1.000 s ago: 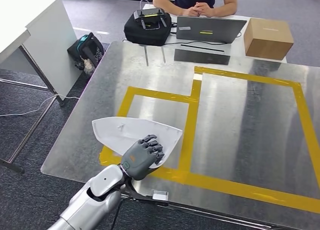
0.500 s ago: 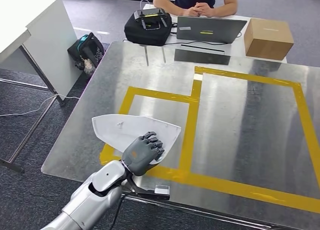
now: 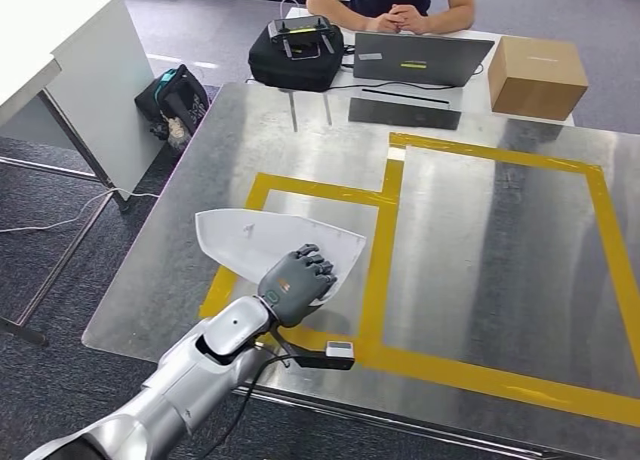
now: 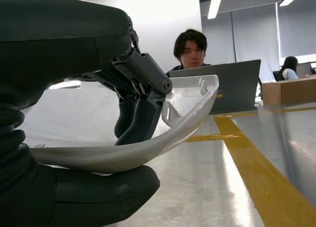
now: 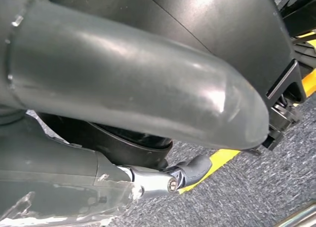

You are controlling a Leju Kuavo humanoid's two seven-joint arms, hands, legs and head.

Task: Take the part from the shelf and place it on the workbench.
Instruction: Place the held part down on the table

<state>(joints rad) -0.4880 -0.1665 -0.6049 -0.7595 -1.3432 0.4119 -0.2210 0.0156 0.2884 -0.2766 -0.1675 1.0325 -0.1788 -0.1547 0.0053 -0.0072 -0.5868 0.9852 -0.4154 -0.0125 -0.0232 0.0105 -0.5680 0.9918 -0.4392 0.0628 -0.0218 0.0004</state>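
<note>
Since a second before, the left arm had reached further over the bench [image 3: 483,270], carrying the white curved part [image 3: 249,242] forward from the near yellow tape line toward the small taped square [image 3: 317,195]. The left hand [image 3: 299,280] gripped the part's near edge, dark fingers [image 4: 136,122] curled over its top and the thick thumb pressed beneath; in the left wrist view the part looked to hang just above the metal surface, tilted up at its far end. This read as the placing step, nearly finished: the next move called for lowering the part flat inside the square, then spreading the fingers and drawing back without dragging it. The right hand [image 5: 186,172] showed in its wrist view, but whether it was open I could not tell. Beyond the square stood an open laptop [image 3: 419,58], a black bag [image 3: 296,55] and a cardboard box [image 3: 536,76], with a person [image 3: 392,2] seated behind. No writing was legible.
</note>
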